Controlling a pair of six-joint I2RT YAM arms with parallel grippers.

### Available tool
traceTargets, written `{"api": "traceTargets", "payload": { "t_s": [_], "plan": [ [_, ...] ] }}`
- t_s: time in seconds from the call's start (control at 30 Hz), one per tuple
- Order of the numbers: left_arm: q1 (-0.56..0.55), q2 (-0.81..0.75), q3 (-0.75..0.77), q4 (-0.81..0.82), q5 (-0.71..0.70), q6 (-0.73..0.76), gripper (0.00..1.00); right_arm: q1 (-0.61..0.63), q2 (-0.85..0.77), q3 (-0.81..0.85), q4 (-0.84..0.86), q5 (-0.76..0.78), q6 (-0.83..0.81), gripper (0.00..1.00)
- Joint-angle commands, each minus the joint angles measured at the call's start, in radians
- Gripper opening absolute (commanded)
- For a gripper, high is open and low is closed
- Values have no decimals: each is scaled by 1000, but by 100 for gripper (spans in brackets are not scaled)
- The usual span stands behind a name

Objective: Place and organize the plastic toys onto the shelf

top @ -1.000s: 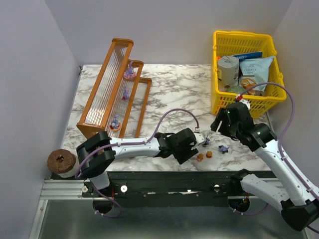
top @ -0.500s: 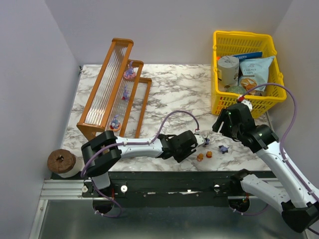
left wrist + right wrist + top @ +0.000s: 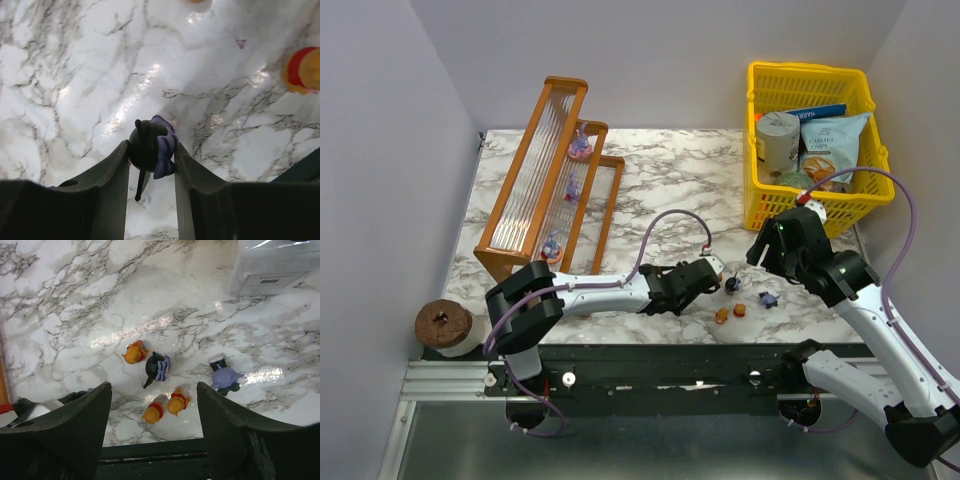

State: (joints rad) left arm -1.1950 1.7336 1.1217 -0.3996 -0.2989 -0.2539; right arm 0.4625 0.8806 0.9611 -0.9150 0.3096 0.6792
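The left gripper [image 3: 151,145] pinches a dark toy [image 3: 144,149] with a purple bow between both fingers, close to the marble table [image 3: 60,75]. Three orange toys [image 3: 134,353] and a purple toy [image 3: 226,377] lie near it. The right gripper [image 3: 152,390] hangs above them, jaws wide, holding nothing. The shelf [image 3: 566,84] stands well apart at far left, with three small toys [image 3: 580,148] along one tier.

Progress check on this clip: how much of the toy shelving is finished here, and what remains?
Done: three toys sit on the shelf tiers. In hand: the left tool pinches a dark toy with a purple bow, just lifted off the marble table. Left: three orange toys and a purple one lie loose below the open, empty right tool.
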Motion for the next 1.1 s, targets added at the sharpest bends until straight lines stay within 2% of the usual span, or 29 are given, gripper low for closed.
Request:
{"api": "traceTargets", "payload": {
  "t_s": [0.0,0.17,0.5,0.83,1.07],
  "plan": [
    [41,-12,43,-116,-193,-117,27,-4,-2,2,-10,28,-7,77],
    [95,-37,32,-218,-301,-197,27,-5,9,2,-1,25,-13,77],
    [251,-201,-77,-334,-407,-326,27,-7,37,11,11,10,-33,77],
    [296,-279,-161,-424,-462,-426,27,-7,77,25,24,-1,-47,77],
    [328,-298,-177,-432,-482,-462,27,-7,96,33,30,-4,-50,77]
  ]
}}
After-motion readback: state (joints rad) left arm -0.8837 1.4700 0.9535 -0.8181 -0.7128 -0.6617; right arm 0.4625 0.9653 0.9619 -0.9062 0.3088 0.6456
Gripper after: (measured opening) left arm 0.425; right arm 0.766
